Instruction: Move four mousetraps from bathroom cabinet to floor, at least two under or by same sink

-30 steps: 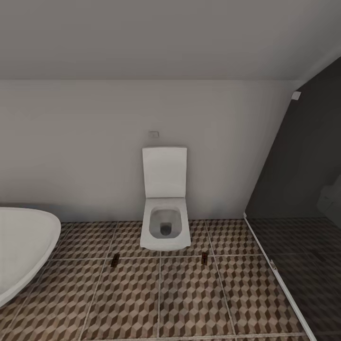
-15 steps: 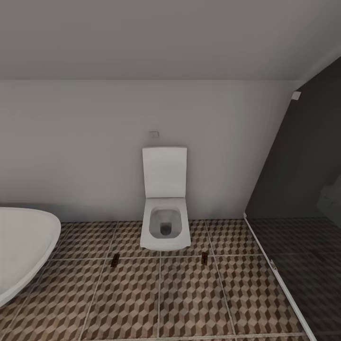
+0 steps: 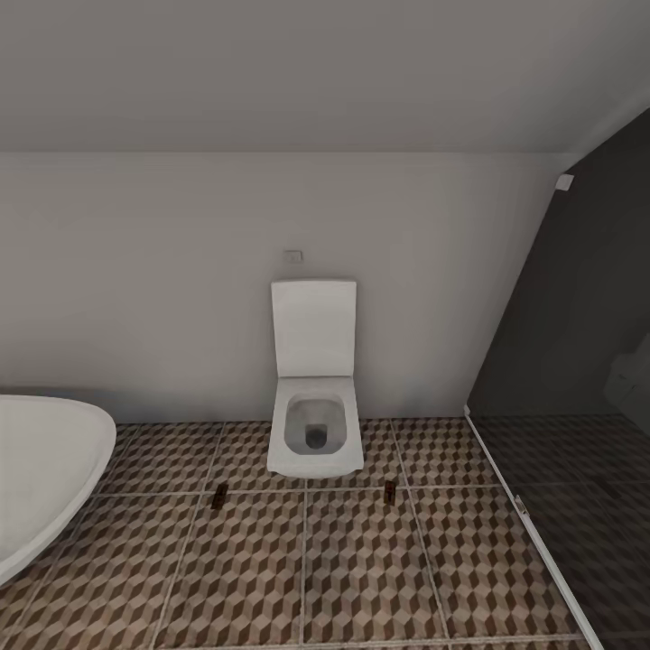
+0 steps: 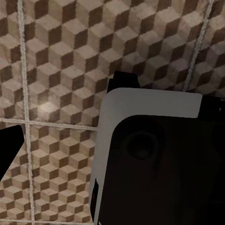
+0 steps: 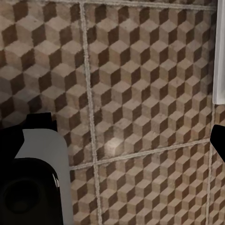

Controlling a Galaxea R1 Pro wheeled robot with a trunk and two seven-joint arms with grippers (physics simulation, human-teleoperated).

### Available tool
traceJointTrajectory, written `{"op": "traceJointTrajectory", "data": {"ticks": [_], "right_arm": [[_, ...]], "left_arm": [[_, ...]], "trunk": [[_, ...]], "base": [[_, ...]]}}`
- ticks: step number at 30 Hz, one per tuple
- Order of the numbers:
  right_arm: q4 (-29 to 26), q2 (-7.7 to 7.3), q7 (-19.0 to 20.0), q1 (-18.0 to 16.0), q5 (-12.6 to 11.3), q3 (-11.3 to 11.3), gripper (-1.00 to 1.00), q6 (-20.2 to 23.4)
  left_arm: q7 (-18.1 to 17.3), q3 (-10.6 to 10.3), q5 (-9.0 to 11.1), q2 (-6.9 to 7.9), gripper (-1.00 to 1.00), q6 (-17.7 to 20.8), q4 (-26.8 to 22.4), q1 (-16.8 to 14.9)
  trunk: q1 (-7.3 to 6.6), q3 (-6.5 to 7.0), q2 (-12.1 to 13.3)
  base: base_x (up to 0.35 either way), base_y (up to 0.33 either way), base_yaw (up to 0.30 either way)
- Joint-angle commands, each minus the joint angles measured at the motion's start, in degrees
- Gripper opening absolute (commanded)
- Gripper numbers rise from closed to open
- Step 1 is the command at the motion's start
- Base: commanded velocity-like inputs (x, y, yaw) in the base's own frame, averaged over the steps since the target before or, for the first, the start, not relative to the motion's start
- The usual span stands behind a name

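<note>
Fingers: the left gripper (image 4: 9, 150) shows one black fingertip at the frame's edge beside a white and black housing; the right gripper (image 5: 217, 140) shows a black tip and a similar housing; whether either is released or clenched I cannot tell; nothing appears between the tips.
Change: none across the last second; the head view matches its earlier pictures exactly, so base, head and traps have stayed put; I judge this a pause, with no placing under way.
Mousetraps: two lie on the bathroom floor (image 3: 361, 569); the left mousetrap (image 3: 219, 495) sits near the toilet's left front corner, the right mousetrap (image 3: 390, 491) near its right front corner; both rest on the grout line, well apart.
Task meaning: these two flank a toilet, not a sink, so the sink condition looks unmet from here; two more traps remain unaccounted for.
Materials: traps are small dark brown slabs; tiles carry a matt brown, beige and white cube print with pale grout.
Surroundings: a glossy white square toilet (image 3: 314, 424) at the far wall; a rounded white bathtub (image 3: 45, 469) at left; a dark glass shower screen (image 3: 578, 361) at right.
</note>
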Motion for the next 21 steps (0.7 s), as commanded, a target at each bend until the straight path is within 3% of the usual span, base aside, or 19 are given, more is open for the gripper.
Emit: {"op": "traceJointTrajectory", "data": {"ticks": [1,21], "right_arm": [[0.21,0.03,0.02,-0.08,-0.53,0.48,1.0,-0.38],[0.21,0.03,0.02,-0.08,-0.53,0.48,1.0,-0.38]], "left_arm": [[-0.21,-0.47,0.61,0.02,1.0,-0.17,-0.12,-0.09],[-0.21,-0.47,0.61,0.03,1.0,-0.16,-0.12,-0.09]], "trunk": [[0.0,-0.05,-0.03],[0.0,-0.05,-0.03]], "base": [[0.0,0.0,0.0],[0.0,0.0,0.0]]}}
